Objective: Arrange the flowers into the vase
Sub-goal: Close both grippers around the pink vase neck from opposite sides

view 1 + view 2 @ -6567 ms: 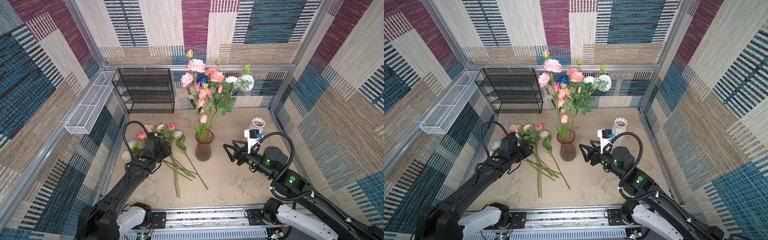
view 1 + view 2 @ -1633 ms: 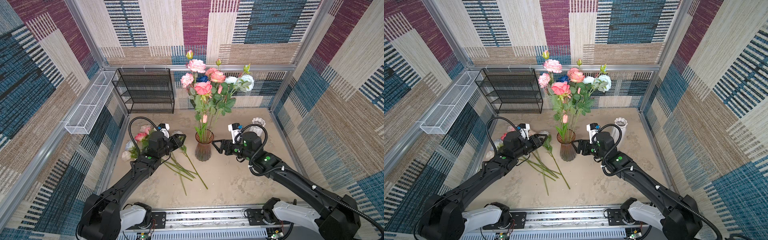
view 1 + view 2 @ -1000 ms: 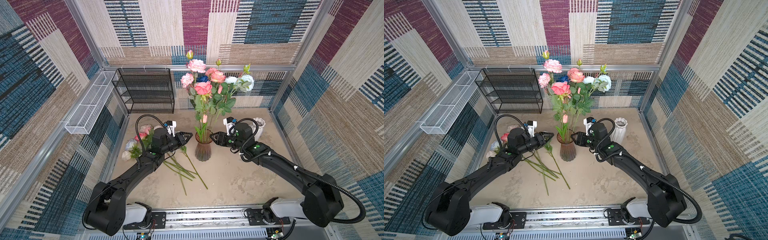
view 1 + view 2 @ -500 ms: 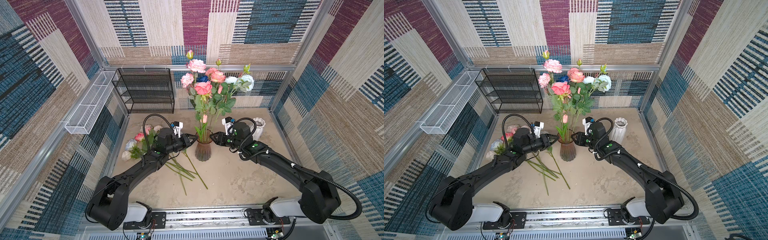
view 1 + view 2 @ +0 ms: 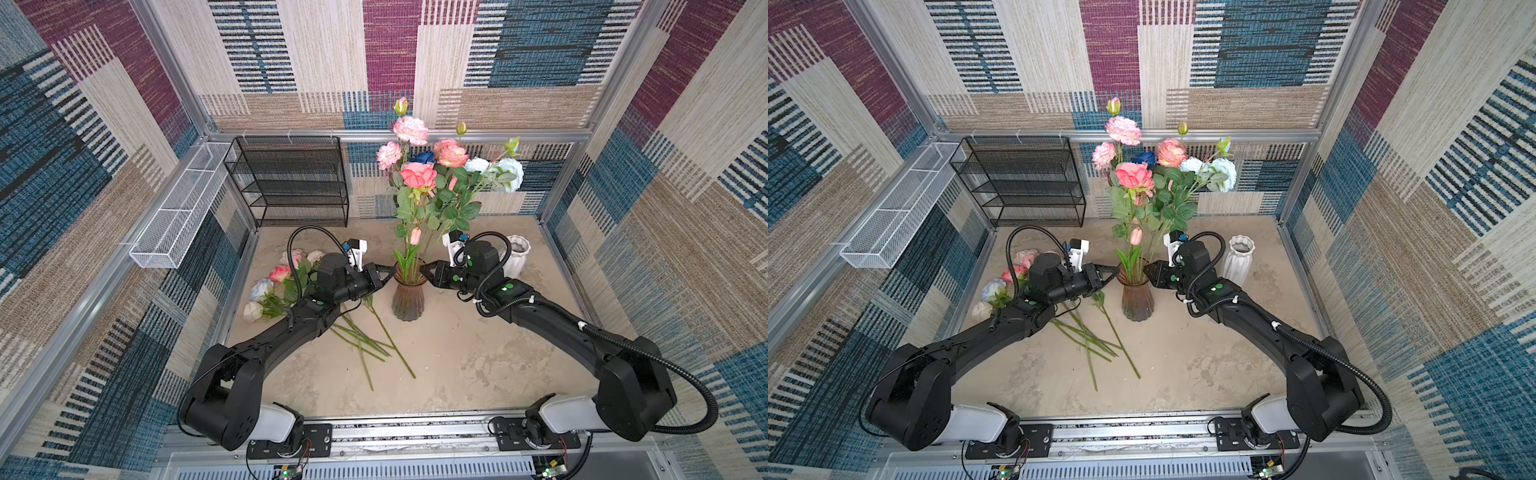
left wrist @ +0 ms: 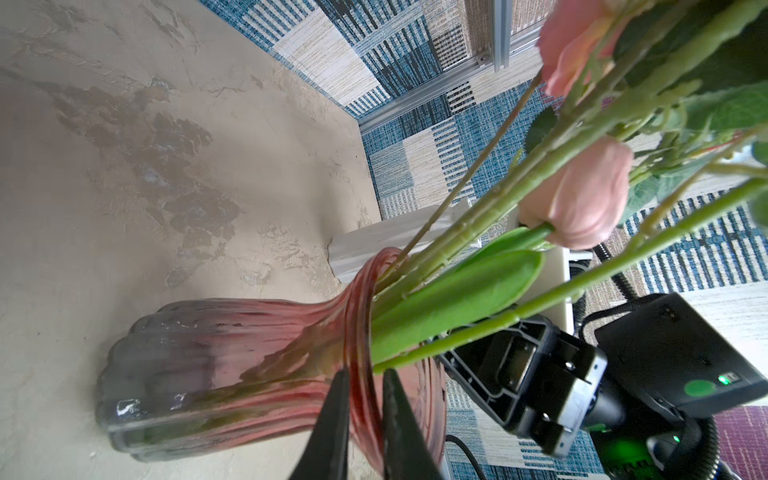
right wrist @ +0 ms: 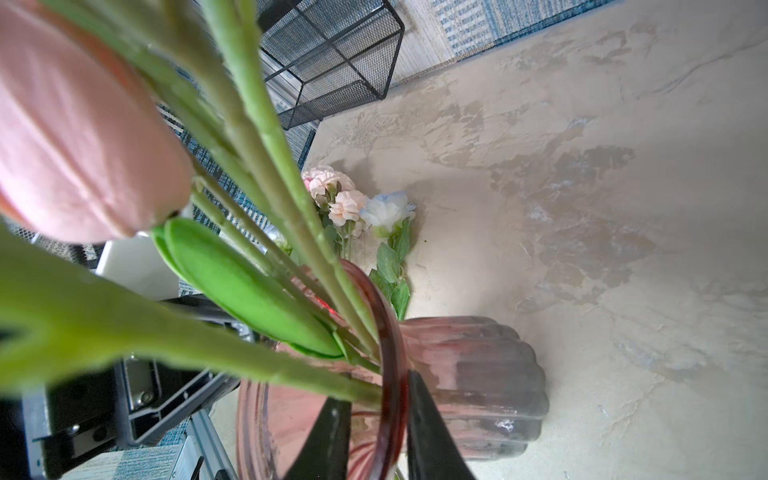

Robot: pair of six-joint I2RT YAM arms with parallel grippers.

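- While both arms meet at mid-table, the ribbed pink glass vase (image 5: 408, 299) (image 5: 1137, 301) stands upright between them, on the beige table (image 5: 457, 353)
- left gripper (image 5: 388, 272) (image 5: 1113, 272) at the vase rim from the left; in the left wrist view (image 6: 363, 374) its fingers (image 6: 336, 415) sit narrow, one on each side of the rim, glass filling the gap, so pinched on the rim
- right gripper (image 5: 426, 272) (image 5: 1148, 270) at the rim from the right; in the right wrist view (image 7: 372, 386) it is narrow too, one finger (image 7: 428, 436) against the outside of the rim and one inside the mouth; a sliver of glass shows by the inner one, cannot tell if it really grips
- flowers (image 5: 432, 183) (image 5: 1154, 174) already in the vase: pink, peach, white, pale blue and one dark blue head, stems fanning up and leaning to the right
- pink bud (image 5: 414, 236) (image 6: 577, 195) (image 7: 75, 137) low in the bunch, just above the rim
- loose flowers (image 5: 282, 282) (image 5: 1000, 286) (image 7: 353, 203) lie flat on the table left of the vase, heads at the left wall, partly under the left arm; their stems (image 5: 365, 340) run toward the near middle
- white ribbed vase (image 5: 515, 255) (image 5: 1239, 257) upright, right of the glass one, behind the right arm
- black mesh rack (image 5: 291, 178) at the far wall, left
- white wire basket (image 5: 178, 224) hung on the left wall
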